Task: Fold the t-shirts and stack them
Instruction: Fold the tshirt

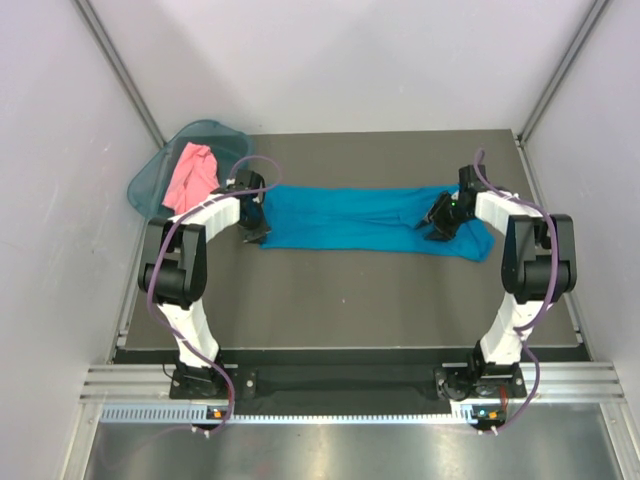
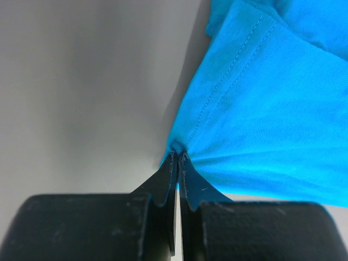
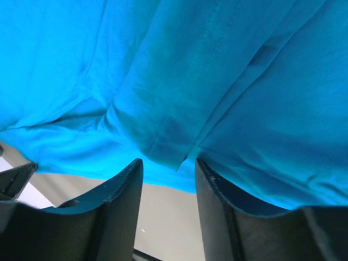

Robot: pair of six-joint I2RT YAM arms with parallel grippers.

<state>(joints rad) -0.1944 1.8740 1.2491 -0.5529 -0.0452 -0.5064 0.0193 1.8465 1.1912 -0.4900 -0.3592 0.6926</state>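
The teal-blue t-shirt (image 1: 365,217) lies folded into a long band across the middle of the table. My left gripper (image 1: 257,234) is at its left end, shut on a pinch of the hem; in the left wrist view the cloth (image 2: 261,119) fans out from the closed tips (image 2: 179,155). My right gripper (image 1: 432,229) is at the shirt's right part, open; in the right wrist view a fold of the shirt (image 3: 179,87) hangs just ahead of its spread fingers (image 3: 168,163). The salmon-pink t-shirt (image 1: 191,175) lies crumpled in the basket.
The teal plastic basket (image 1: 215,135) sits at the table's far left corner, partly over the edge. Slanted metal frame posts (image 1: 125,75) and white walls flank the table. The dark table surface (image 1: 350,290) lies in front of the shirt.
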